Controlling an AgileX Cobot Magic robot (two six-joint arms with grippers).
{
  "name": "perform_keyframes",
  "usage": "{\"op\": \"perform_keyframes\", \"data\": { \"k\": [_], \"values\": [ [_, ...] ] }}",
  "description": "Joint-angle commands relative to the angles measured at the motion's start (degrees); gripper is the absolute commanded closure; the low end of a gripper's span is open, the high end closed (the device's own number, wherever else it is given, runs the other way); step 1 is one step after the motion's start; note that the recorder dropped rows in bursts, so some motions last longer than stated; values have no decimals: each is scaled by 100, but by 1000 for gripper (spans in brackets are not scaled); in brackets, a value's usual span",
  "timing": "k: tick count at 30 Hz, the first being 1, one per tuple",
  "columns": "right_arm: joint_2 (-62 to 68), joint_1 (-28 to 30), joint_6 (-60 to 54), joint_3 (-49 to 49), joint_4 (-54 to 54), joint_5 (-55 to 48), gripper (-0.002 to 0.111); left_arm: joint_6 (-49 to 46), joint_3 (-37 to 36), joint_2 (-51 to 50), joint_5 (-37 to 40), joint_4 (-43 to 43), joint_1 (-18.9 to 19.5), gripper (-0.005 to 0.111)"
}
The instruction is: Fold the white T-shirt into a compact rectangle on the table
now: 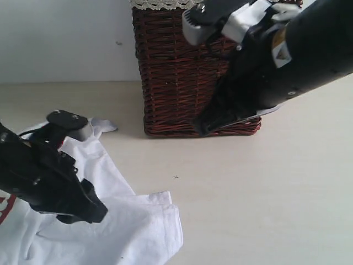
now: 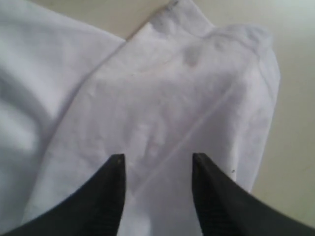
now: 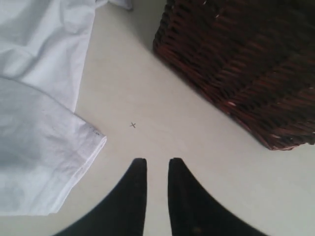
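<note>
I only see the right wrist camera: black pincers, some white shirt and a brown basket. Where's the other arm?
Observer: The left gripper is just above the white T-shirt, with its jaws apart and holding nothing.
Operator: What's on top of the basket?
Observer: The wicker basket has a cream lace trim along its top edge.
Operator: Is the shirt all white?
Observer: No. A bit of red lettering shows at the left edge of the exterior view.
</note>
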State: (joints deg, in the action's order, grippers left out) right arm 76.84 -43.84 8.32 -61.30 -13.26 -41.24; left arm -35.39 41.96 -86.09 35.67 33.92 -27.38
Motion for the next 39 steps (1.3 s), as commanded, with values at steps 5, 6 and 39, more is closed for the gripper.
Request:
{"op": "perform_keyframes", "data": {
  "k": [5,6,39],
  "values": [
    [-1095,34,-220,-38,-53,-516,90,-223,-37,-800,-2542,-385,-1307,51],
    [-1194,34,-220,-38,-53,-550,90,-223,-25,-930,-2893,-397,-1372,51],
    [-1616,20,-324,-17,-31,-797,90,-1122,1348,-663,-7,-895,-1373,107]
  ]
}}
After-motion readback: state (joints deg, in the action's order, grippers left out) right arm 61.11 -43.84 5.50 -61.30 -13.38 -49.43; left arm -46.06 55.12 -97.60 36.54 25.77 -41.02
